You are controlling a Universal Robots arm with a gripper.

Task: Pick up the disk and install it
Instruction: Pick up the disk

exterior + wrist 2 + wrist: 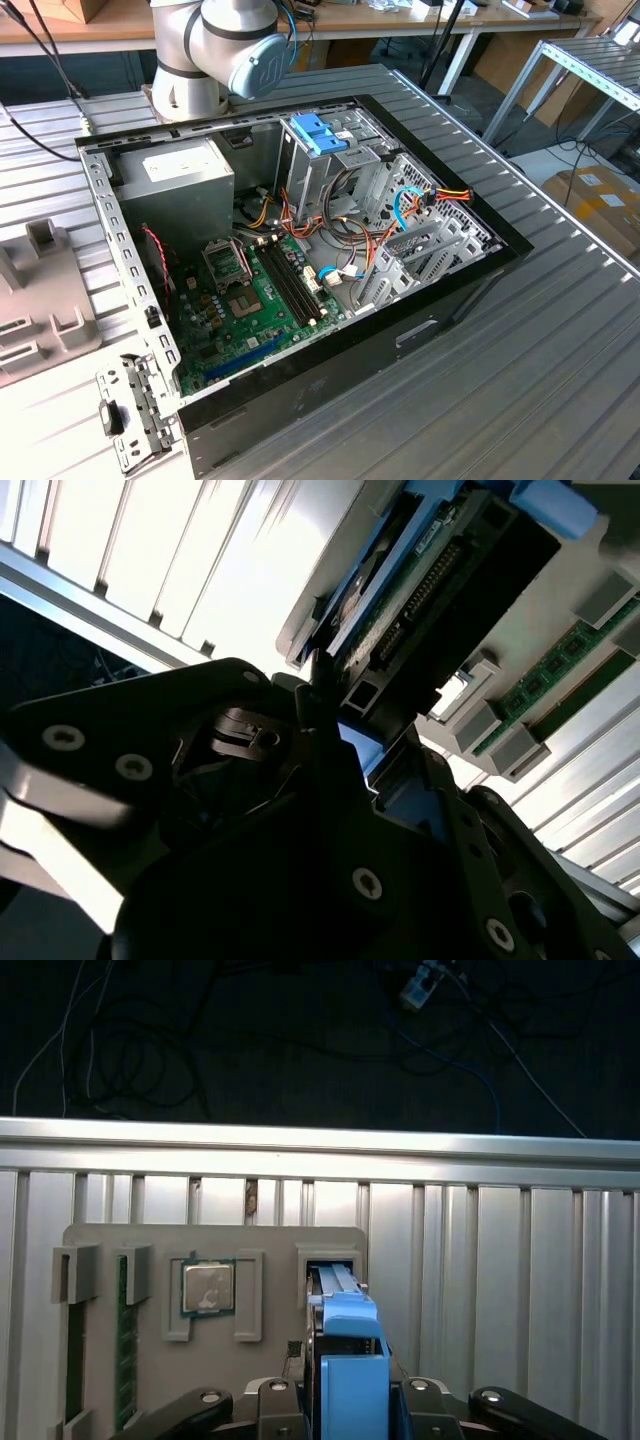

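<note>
The disk stands on edge in a slot of a grey holder plate, its light-blue carrier frame and brighter blue end tab turned toward the camera. In the first wrist view my gripper straddles that blue end, one black finger against each side, shut on the disk. The second wrist view shows the disk from close by: dark body, connector edge, blue frame, with my gripper just below it.
The holder plate also carries a processor chip and memory sticks. In the exterior view the open computer case lies on a slatted metal table, with a metal drive cage, motherboard and loose cables inside. The arm's base stands behind it.
</note>
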